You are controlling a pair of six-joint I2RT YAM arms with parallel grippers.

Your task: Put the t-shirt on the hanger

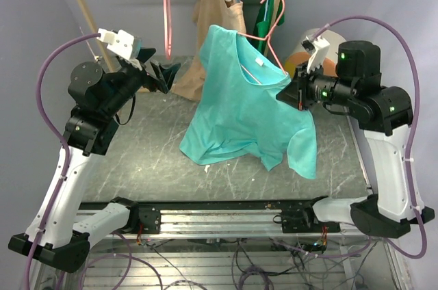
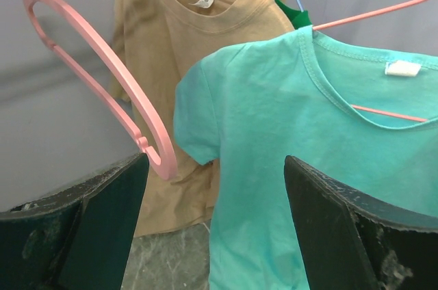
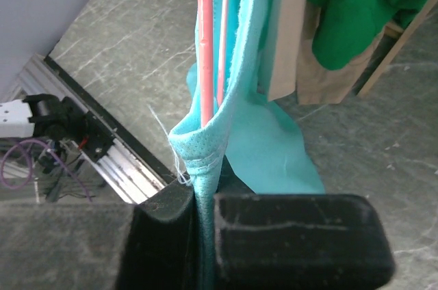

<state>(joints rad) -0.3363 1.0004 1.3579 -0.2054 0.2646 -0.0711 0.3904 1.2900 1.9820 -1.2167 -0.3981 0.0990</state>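
The teal t-shirt hangs over the table, draped on a thin pink hanger whose hook sticks up above the collar. My right gripper is shut on the shirt's right shoulder. In the right wrist view its jaws pinch the teal cloth, and the hanger's pink rods rise from inside that fold. My left gripper is open in the air to the shirt's left, apart from it. The left wrist view has the shirt and the hanger's bar beyond the open gripper.
A second pink hanger hangs from the rail at the back, close to my left gripper. A beige garment and a dark green one hang behind the shirt. A wooden rack leg slants at back left. The grey table lies below.
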